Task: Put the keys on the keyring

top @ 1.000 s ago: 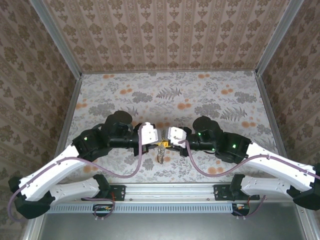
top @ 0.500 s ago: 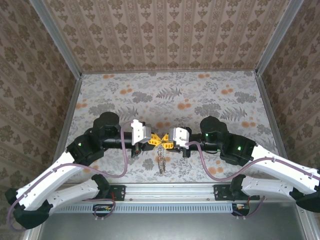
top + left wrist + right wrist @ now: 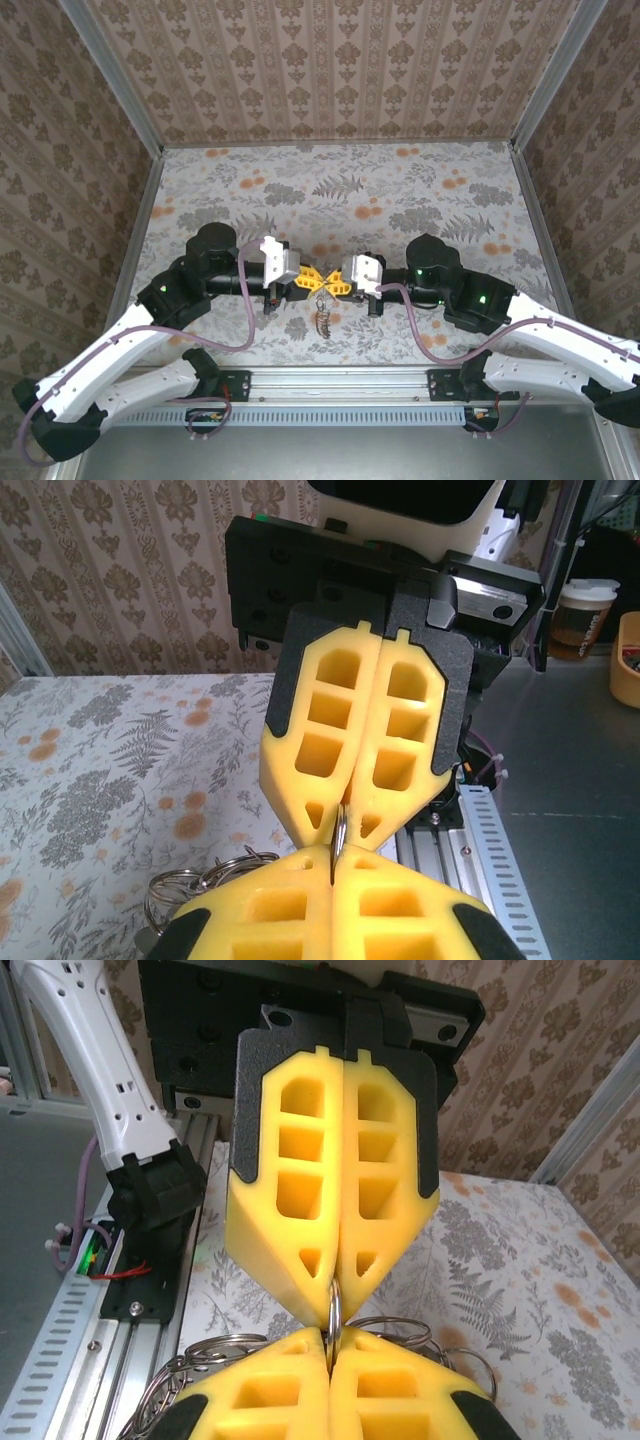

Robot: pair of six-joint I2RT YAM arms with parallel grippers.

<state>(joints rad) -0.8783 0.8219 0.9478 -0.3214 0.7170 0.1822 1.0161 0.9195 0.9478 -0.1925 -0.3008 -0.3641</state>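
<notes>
Floral table (image 3: 400,200): hollow yellow fingers (image 3: 285,790) pinch thin keyring (image 3: 334,1317).

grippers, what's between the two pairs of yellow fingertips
A thin metal ring, edge-on, bridges left gripper and right gripper, pinched in both; clearest in the right wrist view.

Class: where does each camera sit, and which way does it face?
Top external: above, behind the robot, looking down on the table; both arms, left gripper and right gripper tip to tip.
Left wrist: on that wrist, facing the right gripper; own fingers below.
Right wrist: mirrored, facing the left gripper; own fingers below.
Shared: both wrist views show the metal ring pinched between tips.
</notes>
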